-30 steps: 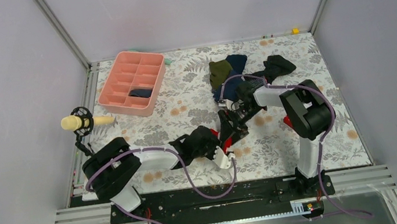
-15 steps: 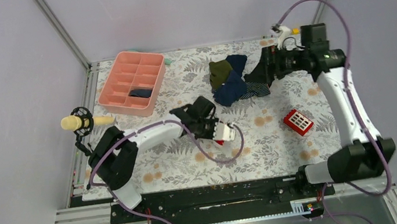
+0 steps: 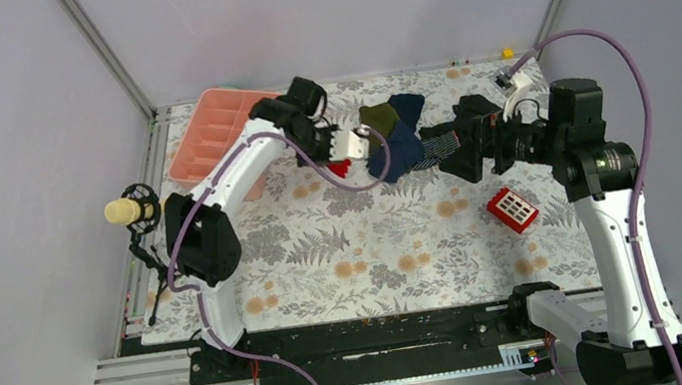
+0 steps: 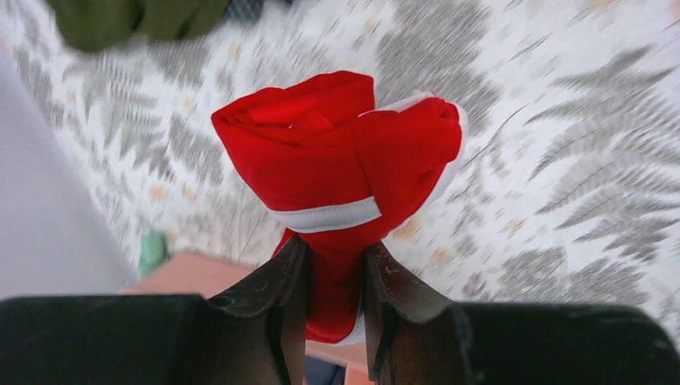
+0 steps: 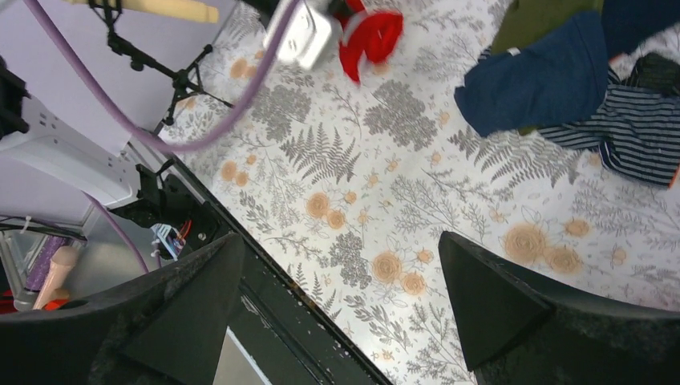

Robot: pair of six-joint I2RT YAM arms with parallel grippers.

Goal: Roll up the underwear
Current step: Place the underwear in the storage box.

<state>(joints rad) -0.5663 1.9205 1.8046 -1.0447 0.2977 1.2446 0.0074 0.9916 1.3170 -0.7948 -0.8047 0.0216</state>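
Above the floral bench [image 3: 375,248], near its far-left corner beside the pink compartment tray [image 3: 199,144], the left pincer [image 4: 333,258] is clamping the rolled red underwear [image 4: 337,160] by one end. The right pincer [image 5: 337,241] is hanging with its fingers wide apart near the garment pile [image 3: 400,139] at the far edge. The cloth is looking soft, light and ready to unroll, so pinching across the whole bundle seems safest.

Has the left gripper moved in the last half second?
Yes: the left gripper, holding the underwear, swung toward the table's far side, closer to the pink tray.
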